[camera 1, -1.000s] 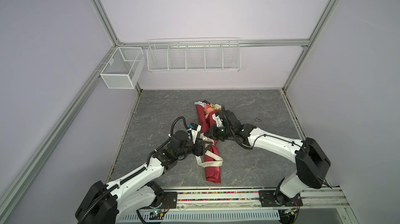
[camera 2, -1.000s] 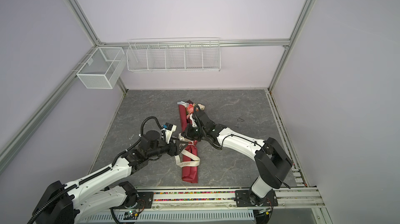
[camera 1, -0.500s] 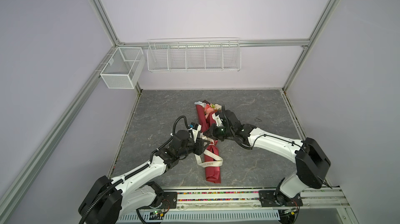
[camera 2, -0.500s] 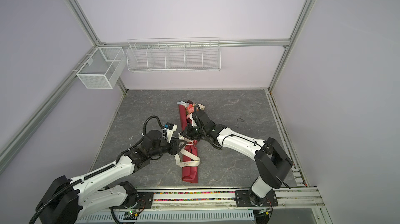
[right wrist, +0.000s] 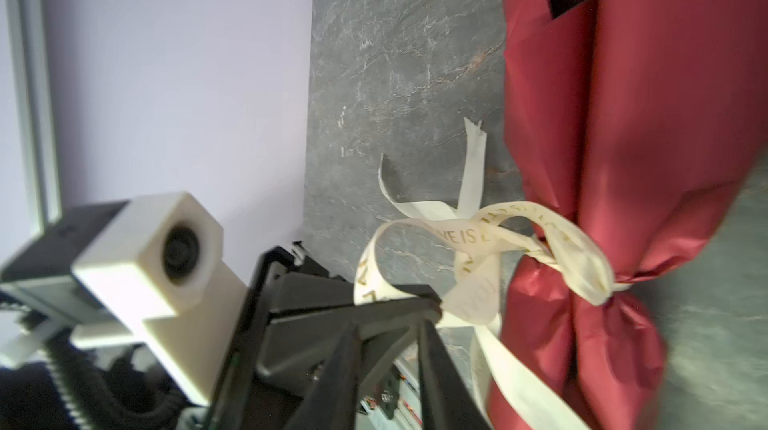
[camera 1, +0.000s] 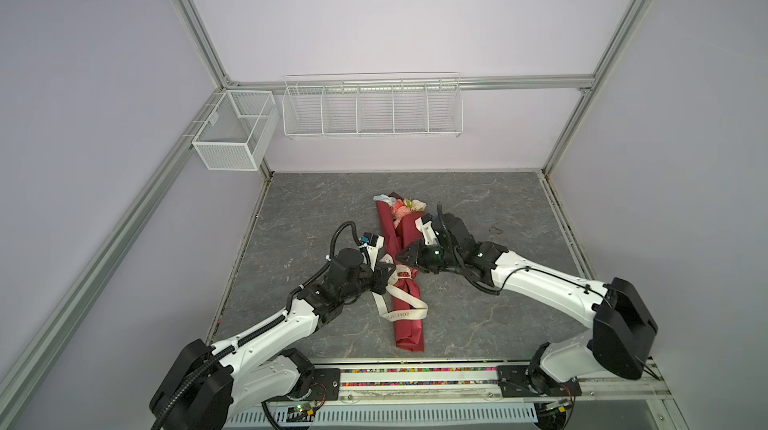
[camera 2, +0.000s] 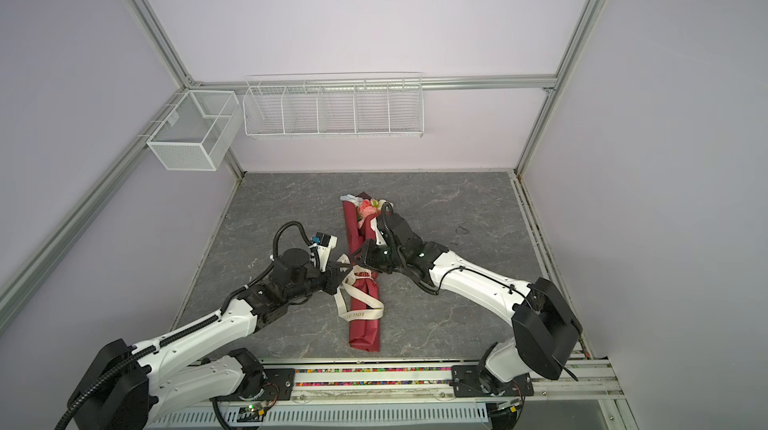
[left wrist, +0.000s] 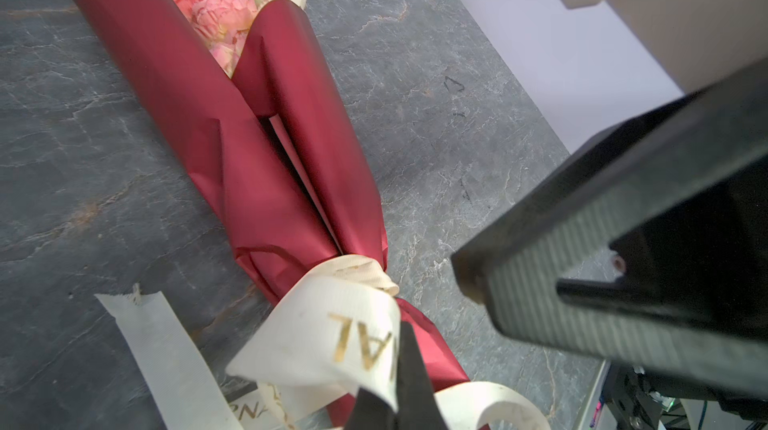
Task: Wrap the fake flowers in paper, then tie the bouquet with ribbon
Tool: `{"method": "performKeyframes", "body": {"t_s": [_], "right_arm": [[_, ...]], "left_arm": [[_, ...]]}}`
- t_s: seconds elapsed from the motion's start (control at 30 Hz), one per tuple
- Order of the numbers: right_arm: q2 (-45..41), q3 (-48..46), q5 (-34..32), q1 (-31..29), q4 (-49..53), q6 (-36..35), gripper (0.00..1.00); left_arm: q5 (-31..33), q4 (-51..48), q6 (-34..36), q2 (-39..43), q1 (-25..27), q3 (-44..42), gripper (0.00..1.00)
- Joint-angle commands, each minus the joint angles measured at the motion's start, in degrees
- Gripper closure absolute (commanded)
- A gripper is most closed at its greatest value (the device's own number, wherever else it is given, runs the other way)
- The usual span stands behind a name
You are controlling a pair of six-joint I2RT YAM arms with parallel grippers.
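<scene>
At ten o'clock from the middle of the grey table [camera 1: 316,216], a mesh basket [camera 1: 232,133] hangs on the wall frame. A wire rack [camera 1: 372,108] hangs on the back wall at twelve.

My left gripper [camera 1: 390,274] reaches in from seven o'clock and sits at nine o'clock of the bouquet's tied waist. Its jaws are pinched tight on a loop of the cream ribbon [camera 1: 401,316]. In the left wrist view my dark fingertips [left wrist: 411,365] clamp the band right at its gold letters.

The ribbon is wound and knotted round that waist. One frayed end lies flat on the table at nine o'clock of the knot. A longer loop drapes over the paper toward six.

The bouquet [camera 1: 409,334] lies flat in the middle of the table, along the twelve-to-six line. It is wrapped in dark red paper, with pink and cream flowers poking out at the twelve end and the closed end pointing at six, near the rail.

My right gripper [camera 1: 402,257] comes in from four o'clock. Its tips are at about one o'clock of the knot, close over the paper. In the right wrist view its fingers [right wrist: 440,374] stand a narrow gap apart, and I see nothing between them.
</scene>
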State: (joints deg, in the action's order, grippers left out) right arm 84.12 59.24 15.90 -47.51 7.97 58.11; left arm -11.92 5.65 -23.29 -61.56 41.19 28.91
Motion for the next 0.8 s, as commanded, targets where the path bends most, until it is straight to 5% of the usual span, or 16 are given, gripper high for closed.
{"method": "performKeyframes", "body": {"t_s": [0.0, 0.13, 0.37, 0.53, 0.63, 0.77], "right_arm": [[-3.65, -2.49, -3.28, -0.83, 8.36, -2.09, 0.61], [-8.55, -8.09, -9.36, -2.66, 18.03, -0.13, 0.51], [-10.95, -15.05, -4.06, -5.45, 15.59, 4.80, 0.33], [-7.16, -14.06, -2.11, -6.57, 13.24, 5.34, 0.32], [-4.42, -12.88, -0.33, -6.63, 12.68, 4.49, 0.36], [-5.25, -12.63, -2.01, -7.25, 13.96, 4.30, 0.73]], "left_arm": [[0.85, -0.04, 0.43, 1.79, -0.23, -0.15, 1.00], [0.89, -1.21, 0.78, 3.08, -0.23, -0.25, 1.00], [-0.92, -2.44, 0.70, 3.64, -0.23, -0.02, 1.00], [-1.77, -2.99, 0.66, 3.29, -0.23, 0.36, 1.00], [-1.90, -2.75, 0.50, 3.35, -0.23, 0.30, 1.00], [-1.57, -3.07, 0.56, 3.55, -0.23, 0.21, 1.00]]}}
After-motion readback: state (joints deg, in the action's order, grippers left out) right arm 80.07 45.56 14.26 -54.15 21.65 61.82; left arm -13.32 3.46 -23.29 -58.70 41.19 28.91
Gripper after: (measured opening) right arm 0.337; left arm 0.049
